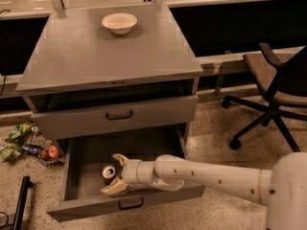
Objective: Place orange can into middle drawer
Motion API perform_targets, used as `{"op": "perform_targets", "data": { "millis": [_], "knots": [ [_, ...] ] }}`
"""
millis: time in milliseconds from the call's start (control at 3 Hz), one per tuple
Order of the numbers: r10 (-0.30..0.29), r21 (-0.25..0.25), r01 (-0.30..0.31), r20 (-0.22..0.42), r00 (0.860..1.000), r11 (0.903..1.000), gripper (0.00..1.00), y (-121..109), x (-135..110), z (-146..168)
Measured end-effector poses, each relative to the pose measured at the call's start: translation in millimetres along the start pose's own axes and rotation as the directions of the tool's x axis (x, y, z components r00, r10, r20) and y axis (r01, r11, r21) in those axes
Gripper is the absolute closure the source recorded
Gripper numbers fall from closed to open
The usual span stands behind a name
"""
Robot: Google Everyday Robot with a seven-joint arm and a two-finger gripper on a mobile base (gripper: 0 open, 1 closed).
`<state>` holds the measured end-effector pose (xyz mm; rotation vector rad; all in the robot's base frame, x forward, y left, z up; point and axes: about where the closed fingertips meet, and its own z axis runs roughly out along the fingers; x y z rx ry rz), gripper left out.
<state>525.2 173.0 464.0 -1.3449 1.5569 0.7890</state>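
The orange can [108, 172] stands upright on the floor of the open middle drawer [84, 169], towards its front, with its silver top and pull tab facing up. My gripper [116, 174] reaches into the drawer from the right. Its two cream fingers are spread, one [119, 159] behind the can and one [113, 189] in front of it. They stand a little apart from the can, so the gripper is open around it and not clamped on it. The arm [206, 177] runs across the drawer's front right corner.
The drawer just above [119, 115] is shut. A cream bowl [119, 22] sits at the back of the cabinet top [96, 56]. An office chair [273, 87] stands to the right. Wrappers and an apple [50, 152] lie on the floor at left, beside a black bar [21, 200].
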Motion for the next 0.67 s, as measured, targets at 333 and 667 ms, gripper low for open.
{"op": "perform_targets", "data": {
  "millis": [333,667],
  "knots": [
    [0.027,0.087,-0.021,-0.062,0.998,0.996,0.44,11.3,-13.2,-44.1],
    [0.117,0.223,-0.092,-0.102,0.988,0.9705,0.44,22.8,-40.8,-96.9]
  ]
}}
